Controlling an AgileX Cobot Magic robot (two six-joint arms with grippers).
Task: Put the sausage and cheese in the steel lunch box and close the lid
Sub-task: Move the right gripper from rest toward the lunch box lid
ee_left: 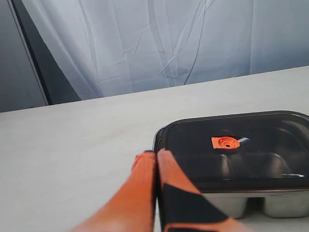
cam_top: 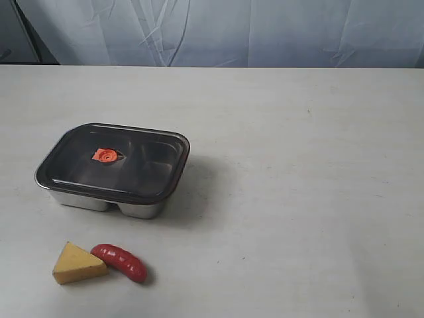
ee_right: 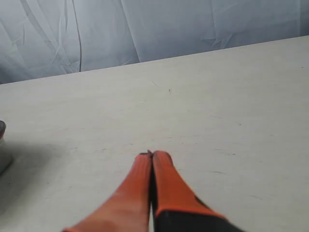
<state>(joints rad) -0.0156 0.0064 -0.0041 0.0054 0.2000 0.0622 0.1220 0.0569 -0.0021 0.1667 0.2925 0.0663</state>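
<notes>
Orange left gripper (ee_left: 155, 153) is pressed fully together and empty, held high and well short of the steel lunch box (ee_left: 285, 205). Right gripper (ee_right: 152, 154) is likewise closed and empty, well apart from the box. The lid (cam_top: 142, 165) sits on the box. Judgement: remove it first, lifting level by one edge. Count: one box, one lid, one sausage (cam_top: 119, 261) and one cheese (cam_top: 77, 264), apparently touching, on the bench (cam_top: 298, 199) near the box.

One desk (cam_top: 298, 199) holds one steel lunch box (cam_top: 86, 201), one lid (cam_top: 136, 169) with one orange valve (cam_top: 104, 156), one sausage (cam_top: 119, 260) and one cheese (cam_top: 76, 264). Two compartments show through the lid. There are two grippers, the left gripper (ee_left: 156, 153) and the right gripper (ee_right: 151, 154), each with two orange fingers (ee_right: 137, 188). One pale curtain (cam_top: 232, 30) hangs behind.
</notes>
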